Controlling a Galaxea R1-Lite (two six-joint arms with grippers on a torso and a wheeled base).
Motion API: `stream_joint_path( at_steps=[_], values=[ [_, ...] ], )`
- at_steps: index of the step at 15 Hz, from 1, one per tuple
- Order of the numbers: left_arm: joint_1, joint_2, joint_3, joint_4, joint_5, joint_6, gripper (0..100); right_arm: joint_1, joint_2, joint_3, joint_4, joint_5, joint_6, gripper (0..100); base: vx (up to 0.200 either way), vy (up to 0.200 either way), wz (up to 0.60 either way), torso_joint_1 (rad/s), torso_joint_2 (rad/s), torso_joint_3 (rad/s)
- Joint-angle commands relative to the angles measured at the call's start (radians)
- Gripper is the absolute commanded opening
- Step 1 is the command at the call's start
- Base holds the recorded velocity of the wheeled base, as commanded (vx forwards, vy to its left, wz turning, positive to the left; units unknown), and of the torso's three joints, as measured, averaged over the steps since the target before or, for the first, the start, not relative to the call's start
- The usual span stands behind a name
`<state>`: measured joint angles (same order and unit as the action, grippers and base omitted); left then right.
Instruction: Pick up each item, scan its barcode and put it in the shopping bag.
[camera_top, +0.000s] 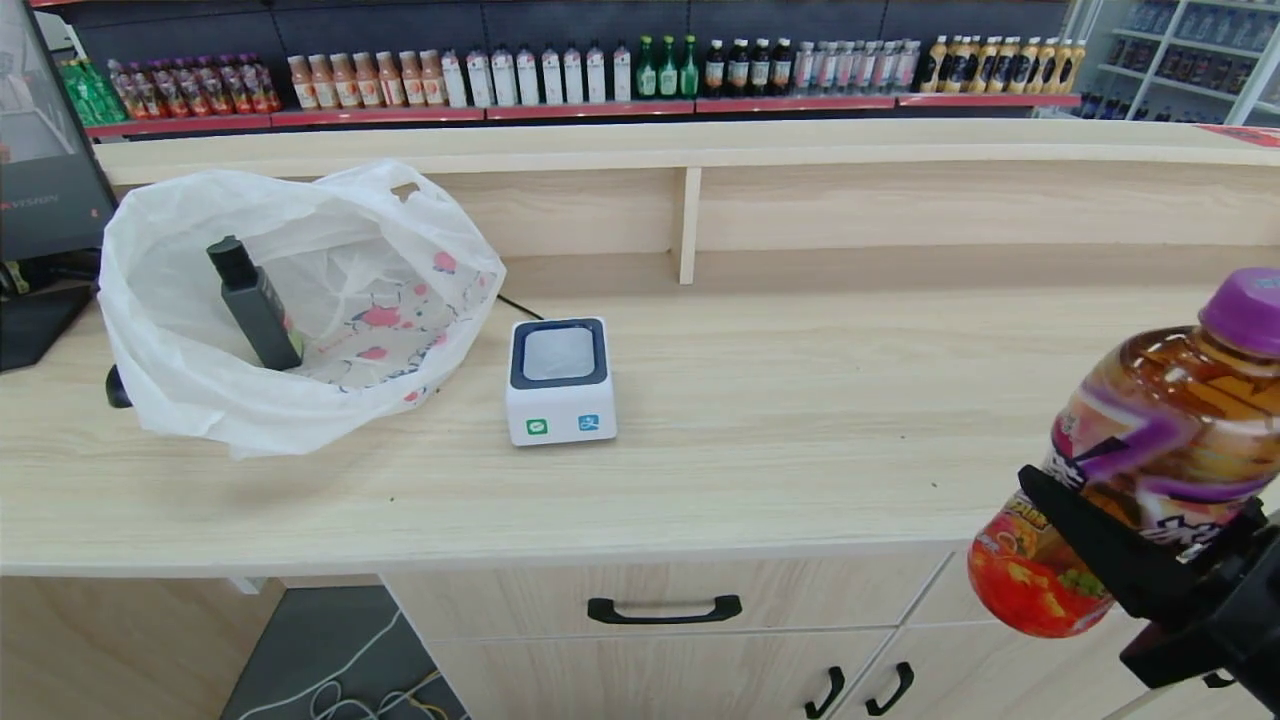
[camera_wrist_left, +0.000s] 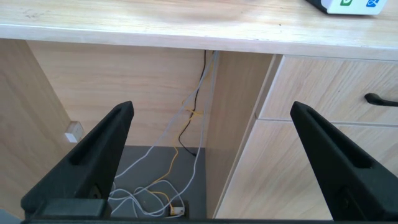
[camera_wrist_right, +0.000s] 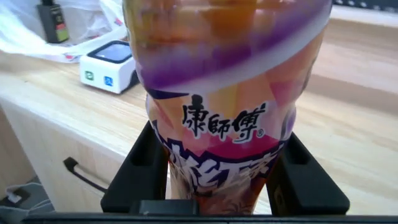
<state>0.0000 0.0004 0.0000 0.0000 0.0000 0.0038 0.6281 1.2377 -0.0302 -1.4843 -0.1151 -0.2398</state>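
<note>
Right gripper (camera_top: 1130, 545): jaws clamped on the lower body of the purple-capped drink bottle (camera_top: 1150, 440), which is tilted, off the counter, well right of and nearer than the scanner (camera_top: 560, 378). Left gripper (camera_wrist_left: 211, 109): jaws wide apart, holding nothing, below the scanner. Shopping bag (camera_top: 170, 340): just left of the scanner, containing a dark bottle (camera_top: 255, 305).

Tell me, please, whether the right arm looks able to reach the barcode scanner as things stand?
Probably yes. The right pincer, shut on the drink bottle, hangs off the counter's right front, and nothing stands between it and the barcode scanner; the shopping bag lies beyond.
</note>
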Motion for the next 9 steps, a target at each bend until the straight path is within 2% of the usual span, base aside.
stream_joint_path(
  at_steps=[1, 2, 4, 7, 9],
  values=[
    [-0.002, 0.0, 0.0, 0.0, 0.0, -0.001, 100, 0.001, -0.02, -0.005, -0.001, 0.052, -0.032, 0, 0.0, 0.0, 0.0, 0.0, 0.0, 0.0],
    [0.0, 0.0, 0.0, 0.0, 0.0, 0.001, 100, 0.001, -0.014, -0.016, 0.001, 0.103, -0.101, 0, 0.0, 0.0, 0.0, 0.0, 0.0, 0.0],
    [0.0, 0.0, 0.0, 0.0, 0.0, -0.001, 100, 0.012, 0.011, -0.031, 0.001, 0.107, -0.196, 0, 0.0, 0.0, 0.0, 0.0, 0.0, 0.0],
    [0.0, 0.0, 0.0, 0.0, 0.0, -0.001, 100, 0.051, -0.014, 0.03, 0.004, 0.107, -0.368, 0, 0.0, 0.0, 0.0, 0.0, 0.0, 0.0],
    [0.0, 0.0, 0.0, 0.0, 0.0, -0.001, 100, 0.061, -0.015, 0.03, 0.007, 0.155, -0.5, 0, 0.0, 0.0, 0.0, 0.0, 0.0, 0.0]
  ],
)
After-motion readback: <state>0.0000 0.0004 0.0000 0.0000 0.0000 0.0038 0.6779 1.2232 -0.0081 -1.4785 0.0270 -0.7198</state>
